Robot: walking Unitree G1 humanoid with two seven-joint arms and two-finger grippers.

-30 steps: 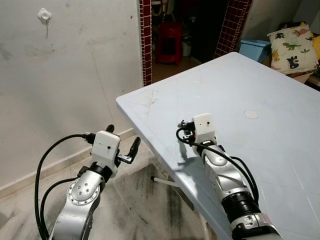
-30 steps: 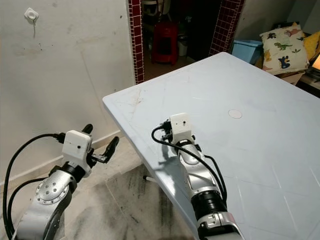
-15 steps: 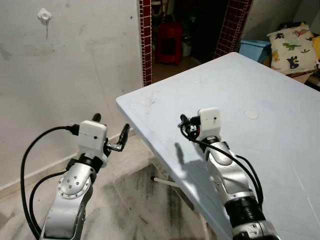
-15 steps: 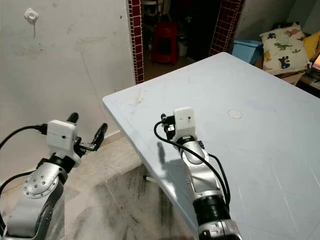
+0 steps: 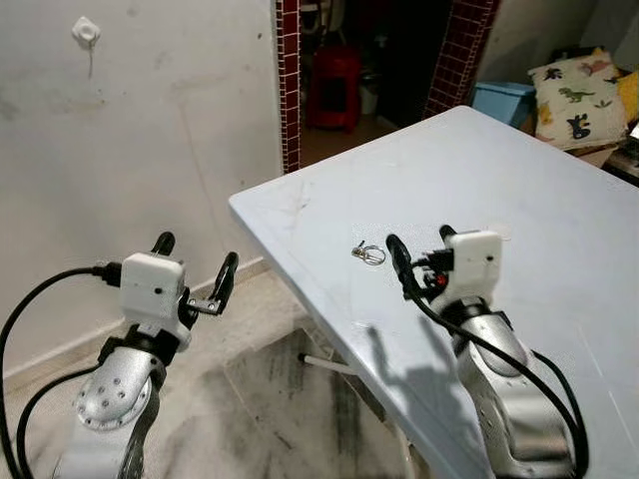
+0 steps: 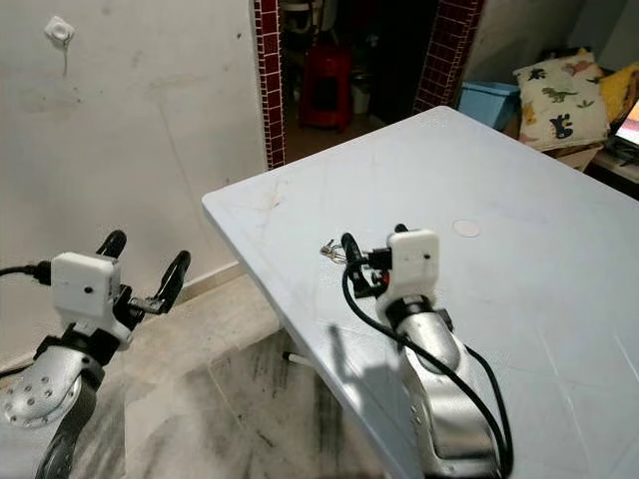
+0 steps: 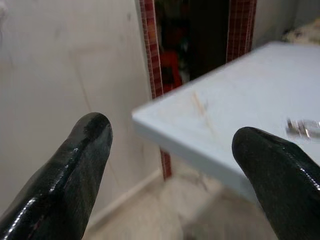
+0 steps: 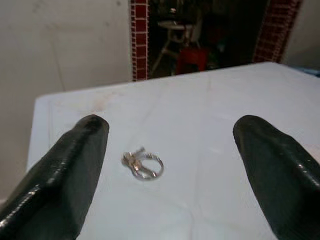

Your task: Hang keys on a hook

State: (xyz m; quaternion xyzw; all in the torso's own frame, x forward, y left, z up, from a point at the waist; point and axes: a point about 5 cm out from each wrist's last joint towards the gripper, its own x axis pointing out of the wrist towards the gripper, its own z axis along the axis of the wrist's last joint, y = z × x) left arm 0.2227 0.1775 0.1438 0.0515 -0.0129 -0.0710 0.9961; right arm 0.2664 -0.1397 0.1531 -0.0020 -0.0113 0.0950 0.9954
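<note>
A small bunch of keys on a ring (image 5: 369,253) lies flat on the pale blue table (image 5: 539,170), near its left edge. My right gripper (image 5: 419,239) hovers just behind the keys, open, with nothing between its fingers. The right wrist view shows the keys (image 8: 142,164) lying ahead between the two spread fingers (image 8: 75,165). A white hook (image 5: 86,32) is fixed high on the wall at the far left. My left gripper (image 5: 196,254) is held open over the floor, left of the table, well below the hook.
The table's corner (image 5: 236,205) juts out between my arms. Beyond the wall is a doorway framed by red brick pillars (image 5: 290,80), with a red stool (image 5: 335,72) inside. A blue bin (image 5: 504,98) and a dinosaur cushion (image 5: 579,95) sit behind the table.
My right gripper has drawn back toward me and to the right, uncovering the keys lying on the table. My left gripper has swung left, away from the table edge.
</note>
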